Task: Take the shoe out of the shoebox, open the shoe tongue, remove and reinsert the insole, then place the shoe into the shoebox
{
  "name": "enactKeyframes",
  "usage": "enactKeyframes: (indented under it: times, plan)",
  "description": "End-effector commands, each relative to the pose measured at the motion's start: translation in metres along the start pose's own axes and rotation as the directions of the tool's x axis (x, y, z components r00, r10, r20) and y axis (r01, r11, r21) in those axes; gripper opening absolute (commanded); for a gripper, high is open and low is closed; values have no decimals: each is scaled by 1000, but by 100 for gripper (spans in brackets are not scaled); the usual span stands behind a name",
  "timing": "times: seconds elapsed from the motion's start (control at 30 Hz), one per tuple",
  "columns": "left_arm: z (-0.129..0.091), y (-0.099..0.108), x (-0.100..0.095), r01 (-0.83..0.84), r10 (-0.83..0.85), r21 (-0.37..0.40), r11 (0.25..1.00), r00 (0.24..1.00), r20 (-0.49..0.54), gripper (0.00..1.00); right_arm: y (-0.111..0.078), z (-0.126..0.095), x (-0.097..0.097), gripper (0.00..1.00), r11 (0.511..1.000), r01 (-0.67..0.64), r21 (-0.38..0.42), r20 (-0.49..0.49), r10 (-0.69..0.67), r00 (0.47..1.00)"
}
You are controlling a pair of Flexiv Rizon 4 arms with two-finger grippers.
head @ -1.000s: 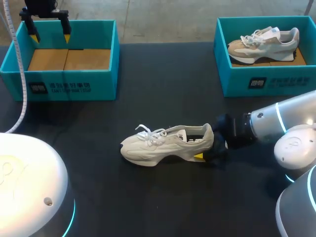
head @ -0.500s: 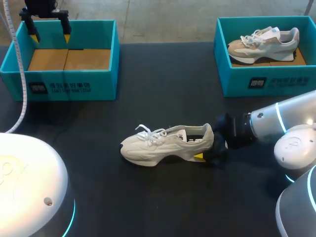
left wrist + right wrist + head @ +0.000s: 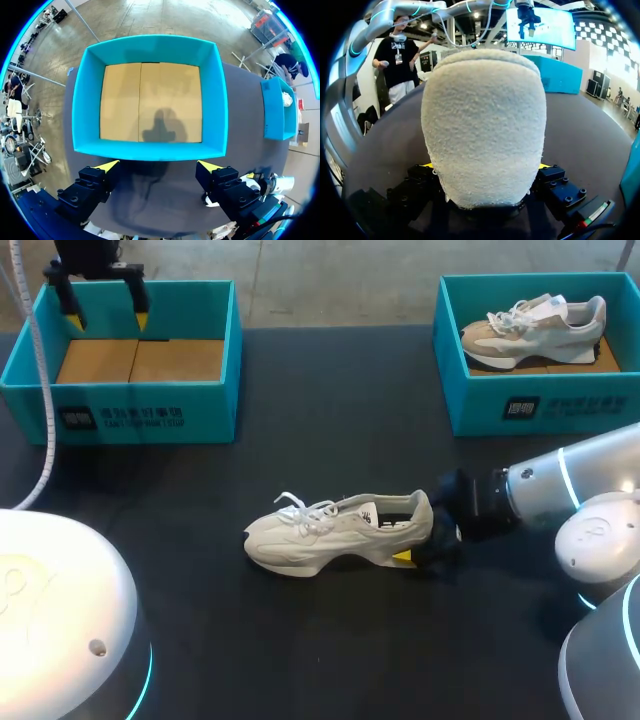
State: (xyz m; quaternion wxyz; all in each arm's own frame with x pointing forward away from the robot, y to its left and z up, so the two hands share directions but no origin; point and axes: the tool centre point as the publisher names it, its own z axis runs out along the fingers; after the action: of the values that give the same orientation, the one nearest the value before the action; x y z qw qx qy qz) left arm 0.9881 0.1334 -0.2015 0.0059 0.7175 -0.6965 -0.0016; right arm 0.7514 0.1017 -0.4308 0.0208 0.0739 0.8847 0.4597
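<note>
bright overhead light; left pincer (image 3: pixel 158 165) casts shadow on shoebox (image 3: pixel 120 100) floor.

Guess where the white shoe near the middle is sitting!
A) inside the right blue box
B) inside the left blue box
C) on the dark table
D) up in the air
C: the white shoe rests on its sole on the dark table, with the right tool gripping its heel.
</note>
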Motion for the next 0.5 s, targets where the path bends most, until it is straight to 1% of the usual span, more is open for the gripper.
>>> enactKeyframes:
  times: [0.03, 0.07, 0.17, 0.5]
  plan:
    - [-1, 25, 14, 1, -2, 35, 999, 1000, 18, 100, -5, 3, -4, 0, 1000, 0, 3, 2, 0, 1000]
    - [0, 31, 21, 5, -7, 41, 999, 999, 39, 100, -5, 3, -4, 0, 1000, 0, 3, 2, 0, 1000]
    - [0, 41, 32, 14, -14, 27, 1000, 1000, 28, 100, -5, 3, -4, 0, 1000, 0, 3, 2, 0, 1000]
    - [-8, 82, 61, 25, -24, 52, 998, 1000, -11, 100, -5, 3, -4, 0, 1000, 0, 3, 2, 0, 1000]
